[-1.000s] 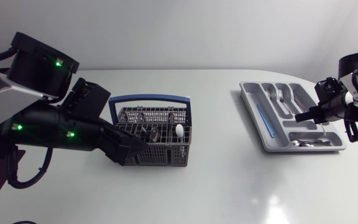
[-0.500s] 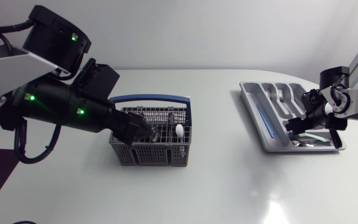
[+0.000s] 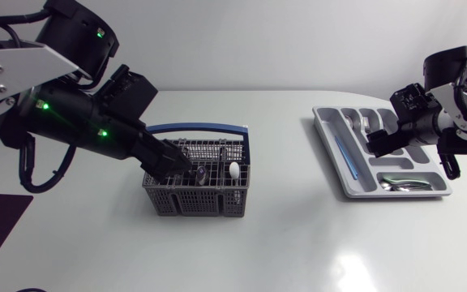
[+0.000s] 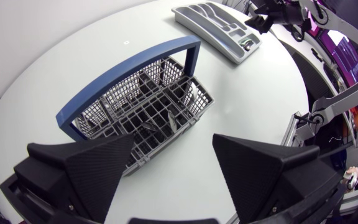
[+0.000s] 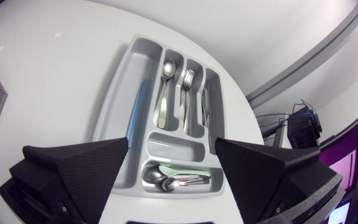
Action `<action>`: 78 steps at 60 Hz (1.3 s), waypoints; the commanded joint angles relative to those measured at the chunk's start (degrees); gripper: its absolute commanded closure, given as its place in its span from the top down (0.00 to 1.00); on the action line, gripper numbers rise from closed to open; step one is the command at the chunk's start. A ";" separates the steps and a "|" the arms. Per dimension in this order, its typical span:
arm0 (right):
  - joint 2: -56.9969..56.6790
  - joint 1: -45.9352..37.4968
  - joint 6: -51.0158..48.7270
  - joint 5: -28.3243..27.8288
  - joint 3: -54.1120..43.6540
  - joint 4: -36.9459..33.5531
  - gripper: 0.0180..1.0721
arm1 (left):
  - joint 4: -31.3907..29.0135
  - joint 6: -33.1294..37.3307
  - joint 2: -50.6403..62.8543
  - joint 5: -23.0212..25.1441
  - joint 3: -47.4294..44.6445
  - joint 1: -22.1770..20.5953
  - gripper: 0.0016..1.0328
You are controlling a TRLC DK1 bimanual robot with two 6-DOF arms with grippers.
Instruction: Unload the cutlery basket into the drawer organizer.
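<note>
Pick-up from the grey wire-mesh cutlery basket with the blue hoop handle is the step I judge to be in hand. It sits left of centre in the head view, on the white table. My left gripper hangs over its near-left corner, with the black wedge fingers spread wide and nothing between them. From the left wrist camera the basket lies just ahead of that gripper, its cells open to me.

At least two pieces are left inside: a dark utensil and a white-tipped one beside it (I cannot tell what kind either is).

At the right of the head view the grey plastic drawer organizer lies well apart from the basket. My right gripper hovers above it, fingers parted and empty. Its wrist camera looks straight down on the tray, between the fingers of the right gripper. In the long slots I see a steel spoon and a steel fork, with a thin blue piece in the outer slot. Several spoons and a pale green item lie in the cross slot.

Next, I think, the left fingers must drop into one cell, close on a handle from two sides, then lift straight up, clear of the mesh walls and the blue hoop.
</note>
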 commanded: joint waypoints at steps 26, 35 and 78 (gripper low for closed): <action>-9.07 21.31 10.53 0.05 -1.80 -13.54 0.96 | -3.43 5.74 8.28 3.40 8.75 0.94 0.86; -9.07 24.92 12.28 0.14 -2.76 -13.54 0.96 | -3.43 5.30 11.18 3.40 9.80 0.76 0.81; -8.10 27.55 14.92 0.58 -4.61 -13.01 0.96 | -3.43 -11.22 16.28 -2.49 7.69 -4.07 0.49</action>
